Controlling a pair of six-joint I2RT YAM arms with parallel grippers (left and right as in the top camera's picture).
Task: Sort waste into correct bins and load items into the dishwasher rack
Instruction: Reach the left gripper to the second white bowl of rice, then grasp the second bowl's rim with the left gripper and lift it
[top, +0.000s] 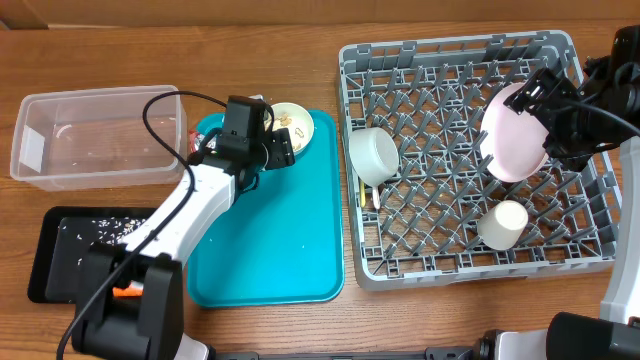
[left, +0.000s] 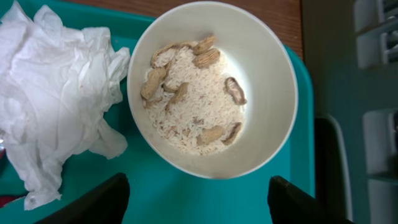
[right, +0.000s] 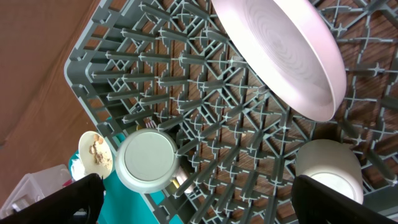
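Pale round bowl (left: 268, 81), beige crumbs (left: 193, 109) inside

Counter (top: 300, 40), contents from left to right.
- Left rear: tub (top: 95, 135).
- Left front, before the tub: shallow tray (top: 60, 255), with crumbs (top: 105, 228) in its rear part.
- Centre: serving tray (top: 280, 250), just right of both.
- On the serving tray's rear end: napkin (left: 50, 93) at left, first bowl (left: 267, 124) just beside it at right, rice and peanuts (left: 193, 99) inside that bowl.
- Right: rack (top: 460, 60), close beside the serving tray.
- In the rack:
  - second bowl (top: 373, 155) at the left edge
  - plate (top: 515, 130) at right rear, tilted among the pegs
  - cup (top: 503, 224) at right front, before the plate
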